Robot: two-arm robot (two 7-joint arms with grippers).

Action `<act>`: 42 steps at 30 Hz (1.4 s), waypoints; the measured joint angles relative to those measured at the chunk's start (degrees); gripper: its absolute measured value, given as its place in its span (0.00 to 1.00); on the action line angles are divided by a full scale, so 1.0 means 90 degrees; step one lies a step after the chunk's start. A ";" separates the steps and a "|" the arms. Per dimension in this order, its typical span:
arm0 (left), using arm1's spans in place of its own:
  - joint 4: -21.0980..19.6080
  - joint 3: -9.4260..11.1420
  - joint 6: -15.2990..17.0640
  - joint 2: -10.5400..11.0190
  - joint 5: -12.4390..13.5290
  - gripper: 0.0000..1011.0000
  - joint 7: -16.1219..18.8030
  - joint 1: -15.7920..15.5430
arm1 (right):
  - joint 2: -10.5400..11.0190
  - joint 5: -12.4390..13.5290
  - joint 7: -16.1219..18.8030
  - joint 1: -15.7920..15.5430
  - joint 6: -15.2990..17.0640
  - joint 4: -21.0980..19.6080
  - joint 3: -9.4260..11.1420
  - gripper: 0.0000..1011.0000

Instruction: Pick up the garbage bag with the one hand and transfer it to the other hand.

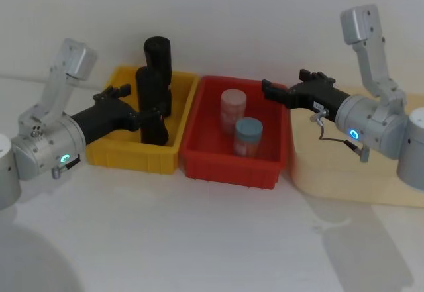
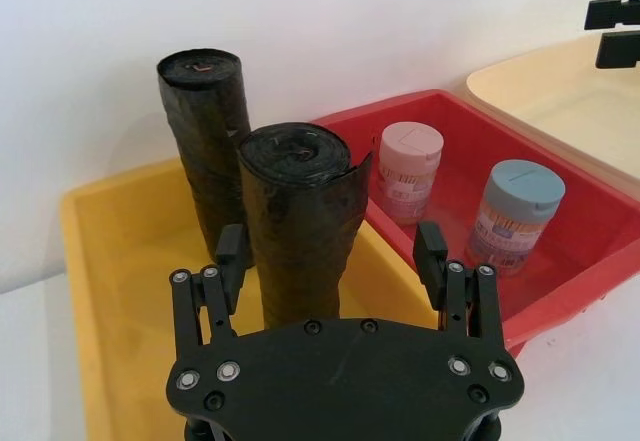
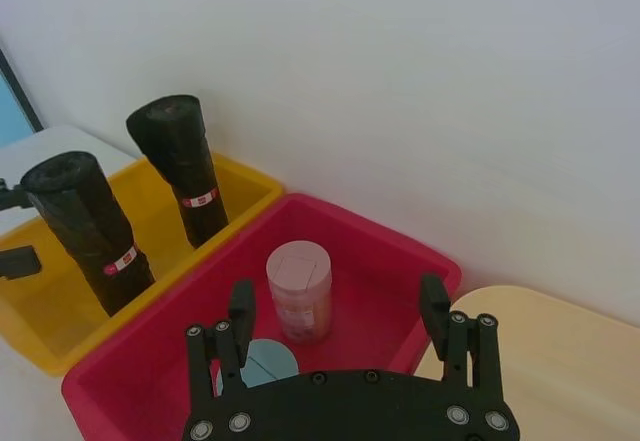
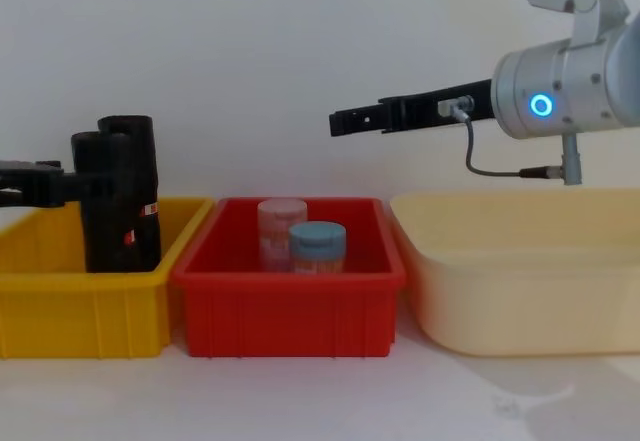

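Garbage bag (image 2: 300,221): crinkled, faintly glossy black plastic film. Yellow bin (image 1: 132,159), red bin (image 1: 225,169): smooth moulded plastic. Right arm casing (image 1: 374,116): matt silver metal.

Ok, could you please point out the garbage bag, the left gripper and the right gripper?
garbage bag (image 2: 298,186), left wrist view, upper side of the nearer roll.
left gripper (image 2: 331,244), left wrist view, midway between its open fingers.
right gripper (image 3: 337,289), right wrist view, midway between its open fingers.

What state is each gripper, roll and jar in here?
left gripper: open, astride the garbage bag
right gripper: open, over the red bin
garbage bag: upright in the yellow bin
second roll: upright behind it
pink-lidded jar: upright, capped
blue-lidded jar: upright, capped
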 joint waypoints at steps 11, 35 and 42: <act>0.0133 0.0155 0.0052 -0.0166 0.0176 0.99 0.0312 -0.0175 | 0.0109 0.0152 0.0141 -0.0030 0.0034 -0.0024 0.0026 0.99; 0.0337 0.0383 0.0236 -0.0333 0.0733 0.99 0.0757 -0.0436 | 0.0191 0.0300 0.0192 -0.0068 -0.0238 0.0081 0.0008 0.99; 0.0651 0.0442 0.0027 -0.0458 0.0768 0.99 0.0591 -0.0622 | 0.0188 0.0303 0.0175 -0.0041 -0.0345 0.0162 -0.0032 0.99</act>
